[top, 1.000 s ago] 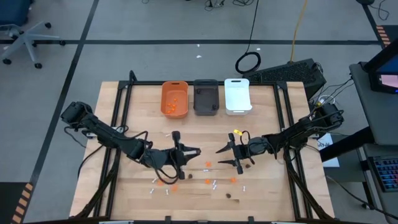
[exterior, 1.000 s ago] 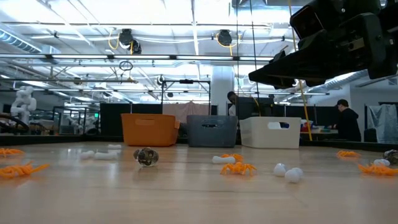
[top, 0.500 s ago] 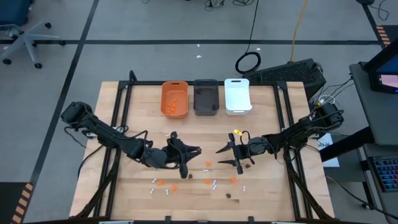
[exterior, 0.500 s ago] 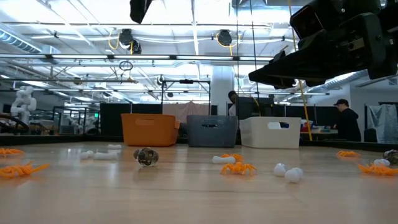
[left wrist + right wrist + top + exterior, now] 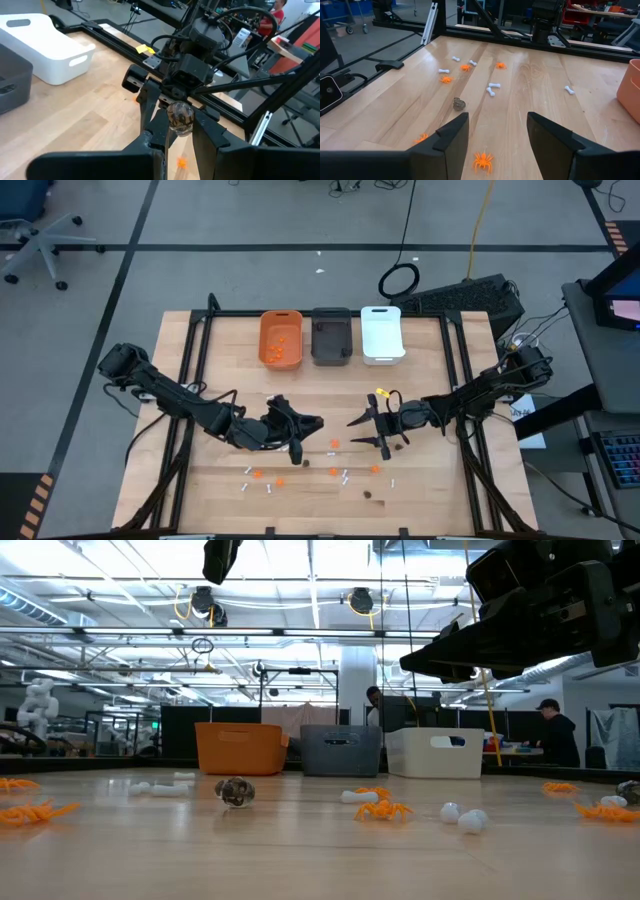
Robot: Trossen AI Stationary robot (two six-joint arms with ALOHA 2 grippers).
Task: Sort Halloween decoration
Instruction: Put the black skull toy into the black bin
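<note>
1. The left hand (image 5: pixel 297 432) is lifted above the counter's (image 5: pixel 440 490) middle, its fingers (image 5: pixel 205 131) closed on a dark lump (image 5: pixel 180 117), seen in the left wrist view as a rounded brown-and-pale piece pinched between the tips.
2. The right hand (image 5: pixel 368 431) hangs above the counter just to the right of the left hand, jaws spread wide with nothing between them; an orange spider (image 5: pixel 482 161) lies on the wood beneath it.
3. Loose pieces lie scattered along the counter's near half: orange spiders (image 5: pixel 334 444), white bones (image 5: pixel 343 476) and another dark lump (image 5: pixel 368 496).
4. The right wrist view shows a lump (image 5: pixel 459 104), several bones (image 5: pixel 493 88) and more spiders (image 5: pixel 446 79) lying apart from one another.
5. Three bins stand side by side at the far edge: orange (image 5: pixel 281 339), grey (image 5: pixel 331 336), white (image 5: pixel 381 334). Orange pieces (image 5: pixel 276 352) already lie in the orange bin.
6. In the low view, people (image 5: pixel 558 733) are visible in the room behind the bins.
</note>
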